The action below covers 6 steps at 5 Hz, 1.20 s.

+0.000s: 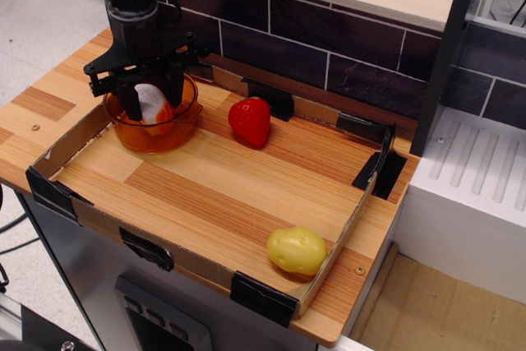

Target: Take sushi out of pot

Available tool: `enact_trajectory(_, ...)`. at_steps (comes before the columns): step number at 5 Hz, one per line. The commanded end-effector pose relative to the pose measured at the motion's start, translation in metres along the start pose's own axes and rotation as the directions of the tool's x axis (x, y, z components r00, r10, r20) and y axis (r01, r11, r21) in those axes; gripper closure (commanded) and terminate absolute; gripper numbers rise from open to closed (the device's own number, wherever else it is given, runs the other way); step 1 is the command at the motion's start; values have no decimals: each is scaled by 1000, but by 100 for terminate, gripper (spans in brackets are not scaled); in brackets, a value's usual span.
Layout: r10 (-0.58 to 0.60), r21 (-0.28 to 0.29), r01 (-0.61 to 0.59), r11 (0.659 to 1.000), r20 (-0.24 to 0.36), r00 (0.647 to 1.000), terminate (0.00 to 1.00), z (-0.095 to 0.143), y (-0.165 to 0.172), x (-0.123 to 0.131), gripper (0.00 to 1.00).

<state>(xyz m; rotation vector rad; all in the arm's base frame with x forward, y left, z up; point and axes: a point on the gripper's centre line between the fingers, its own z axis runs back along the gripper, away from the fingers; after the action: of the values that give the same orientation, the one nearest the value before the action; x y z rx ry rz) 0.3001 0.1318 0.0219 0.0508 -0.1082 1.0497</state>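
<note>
The black tool [151, 98] reaches down into the translucent orange pot [156, 125] at the counter's ten o'clock corner. Its two fingers [130, 103] are narrowed onto the sushi [153, 103], one on each flank, so that only a strip of white top and a bit of the orange-red underside show between them. The sushi sits inside the pot, its upper part level with the rim or just above it; whether it rests on the pot's floor cannot be told.

The pot stands on the wooden counter [214, 195], inside a low cardboard border [341, 240] taped with black at the corners. A red strawberry [250, 121] lies near the pot at its three o'clock, apart from it. A yellow potato [297, 251] lies well apart at the counter's five o'clock, just beside the cardboard border.
</note>
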Motion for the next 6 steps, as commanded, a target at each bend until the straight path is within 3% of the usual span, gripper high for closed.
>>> enact_trajectory(1, 26, -140, -10, 990, 117, 993, 0, 65, -1, 9, 100)
enact_trajectory(2, 18, -204, 5, 979, 110, 994, 0, 94, 3, 1, 100)
enact_trajectory(3, -43, -192, 53, 980, 57, 997, 0, 100, 5, -17, 100)
enact_trajectory(4, -191, -147, 195, 970, 40, 981, 0, 83, 12, -48, 100)
enact_trajectory(6, -438, -113, 439, 891, 37, 898, 0, 49, 19, -95, 100)
